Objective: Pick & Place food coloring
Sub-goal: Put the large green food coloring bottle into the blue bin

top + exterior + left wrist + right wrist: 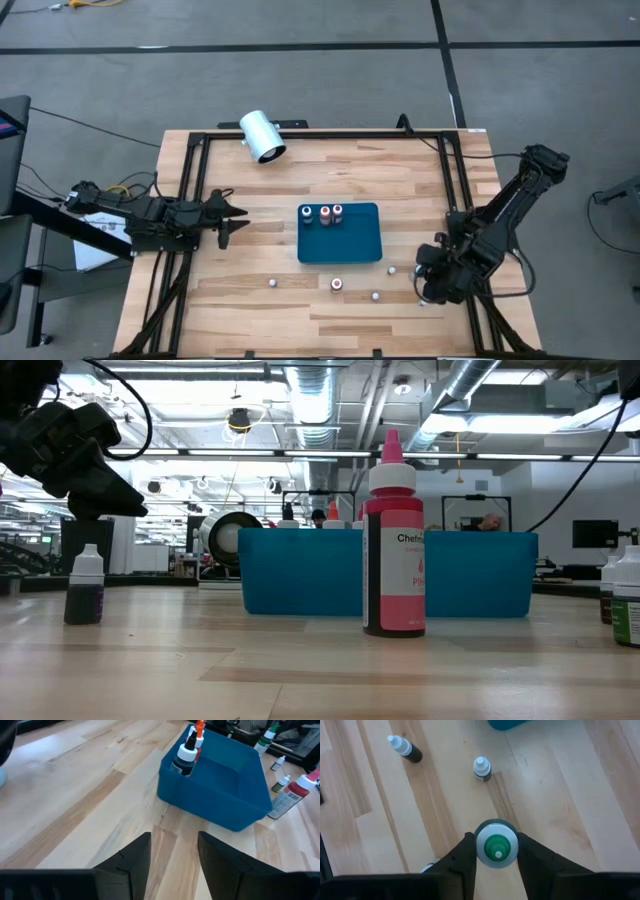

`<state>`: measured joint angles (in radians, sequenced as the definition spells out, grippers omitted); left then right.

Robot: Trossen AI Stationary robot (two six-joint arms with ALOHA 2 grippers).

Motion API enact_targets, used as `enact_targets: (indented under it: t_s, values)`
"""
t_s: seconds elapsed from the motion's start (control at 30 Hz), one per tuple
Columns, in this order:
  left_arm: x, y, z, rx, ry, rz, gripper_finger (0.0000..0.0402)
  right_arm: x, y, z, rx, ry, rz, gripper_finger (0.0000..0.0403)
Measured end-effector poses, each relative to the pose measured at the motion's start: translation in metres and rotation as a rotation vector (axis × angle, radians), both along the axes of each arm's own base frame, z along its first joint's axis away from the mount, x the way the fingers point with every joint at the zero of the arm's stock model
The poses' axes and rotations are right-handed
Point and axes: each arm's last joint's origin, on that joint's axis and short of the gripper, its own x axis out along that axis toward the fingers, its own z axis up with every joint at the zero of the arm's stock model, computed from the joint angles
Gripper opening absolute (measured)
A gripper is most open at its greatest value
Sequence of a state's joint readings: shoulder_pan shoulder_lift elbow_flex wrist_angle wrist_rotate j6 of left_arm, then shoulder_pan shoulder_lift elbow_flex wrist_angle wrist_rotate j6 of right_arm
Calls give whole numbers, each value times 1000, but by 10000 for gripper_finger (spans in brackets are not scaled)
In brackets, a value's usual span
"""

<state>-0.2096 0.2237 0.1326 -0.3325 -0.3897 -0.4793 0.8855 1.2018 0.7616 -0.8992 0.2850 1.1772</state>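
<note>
While right end effector [495, 851] clamps green-capped bottle [495, 845], red bottle [394, 540] reads "Chef…"; left end effector [172, 852] apart.

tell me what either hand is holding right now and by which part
The right hand grips a green-capped food coloring bottle, its fingers on opposite sides of the upper part, by the cap. The left hand is open and holds nothing.

Your right pincer [496, 851] points straight down near the teal tray's [340, 250] right front corner, fingers [462, 857] closed on a green-capped bottle [495, 845]. Your left pincer [174, 851] waits level, well left of the tray, jaws apart.
</note>
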Motion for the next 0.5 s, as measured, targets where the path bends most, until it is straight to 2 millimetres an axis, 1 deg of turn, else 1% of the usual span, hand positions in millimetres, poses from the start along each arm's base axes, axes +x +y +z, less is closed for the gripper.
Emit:
enact_targets:
  t_s: [0.17,0.27,0.37,0.5]
  values:
    - [0,-1,0,-12,0,-14,153,5,-2,4,17,23,2,106]
    - [0,-1,0,-26,-5,-37,153,11,-2,12,33,10,3,107]
    - [2,-4,3,-29,-27,-113,153,15,-3,19,52,17,-3,107]
    - [5,-7,11,47,-99,-249,153,19,-4,31,60,3,-13,105]
